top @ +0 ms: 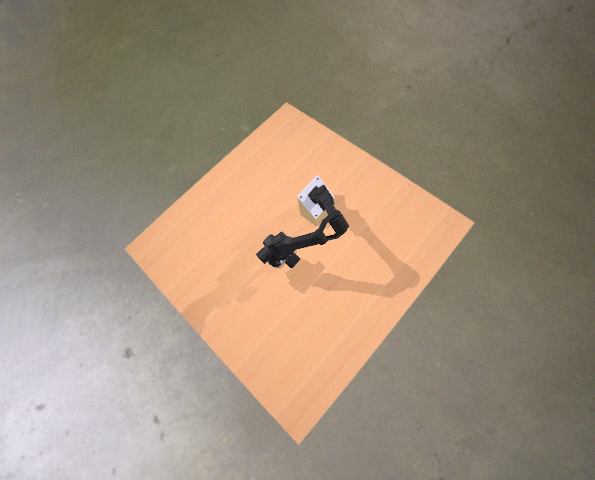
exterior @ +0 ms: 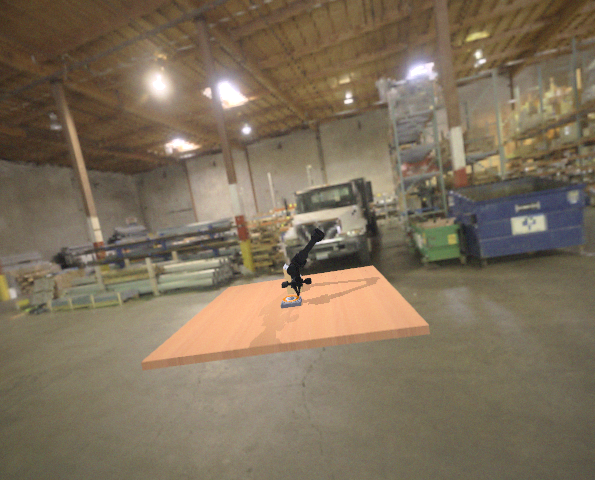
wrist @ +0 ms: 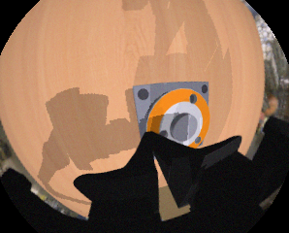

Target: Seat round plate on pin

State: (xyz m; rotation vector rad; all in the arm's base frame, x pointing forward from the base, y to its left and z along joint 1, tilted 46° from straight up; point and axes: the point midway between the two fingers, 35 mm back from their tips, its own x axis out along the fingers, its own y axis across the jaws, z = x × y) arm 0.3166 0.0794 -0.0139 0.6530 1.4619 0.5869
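A: Gripper (wrist: 174,155) shut tight on nothing; poised right over the plate (wrist: 159,112), near edge masked by dark fingertips; contact impossible to judge.

B: Plate on the grey base (wrist: 143,99), around the pale post (wrist: 182,123); orange tab, its hole and the pin not made out in the wrist view.

A: Risks: pushing down instead of turning, so jamming harder on the pin; sliding off the rim; overshooting the hole.

B: Also nudging the base across the table (top: 338,320); resting on the plate at the finish.
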